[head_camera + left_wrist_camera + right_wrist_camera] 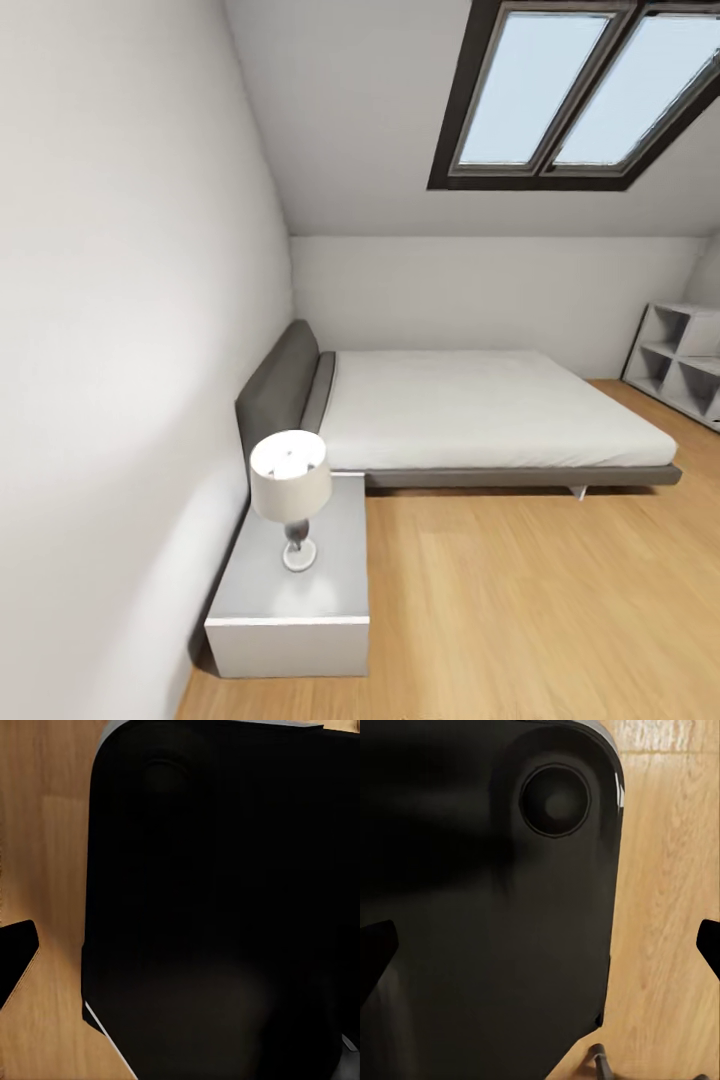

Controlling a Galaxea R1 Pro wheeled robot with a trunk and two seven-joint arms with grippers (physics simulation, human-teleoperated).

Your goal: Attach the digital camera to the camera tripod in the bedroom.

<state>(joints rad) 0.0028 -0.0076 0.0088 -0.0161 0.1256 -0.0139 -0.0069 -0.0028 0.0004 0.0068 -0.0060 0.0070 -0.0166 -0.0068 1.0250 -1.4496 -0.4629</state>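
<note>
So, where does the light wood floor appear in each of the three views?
Head view: the wood floor fills the lower right, in front of the bed.
Left wrist view: the floor runs beside a large black rounded body.
Right wrist view: again beside such a black body.
Shared landmark: the floor's pale plank grain.

I am in a bedroom (480, 260) in a home. A big bed (480, 410) with a white cover and a grey headboard (275, 385) stands against the pale wall on my left. Just beside the head of the bed is a small white bedside table (290, 610), and a lamp (291, 495) with a white shade stands on it, near the middle of its top. The ceiling slopes down, and a roof window (570, 90) with a dark frame shows pale sky. White cube shelves (685, 360) sit at the far right wall. The floor (540, 610) is light wood.
</note>
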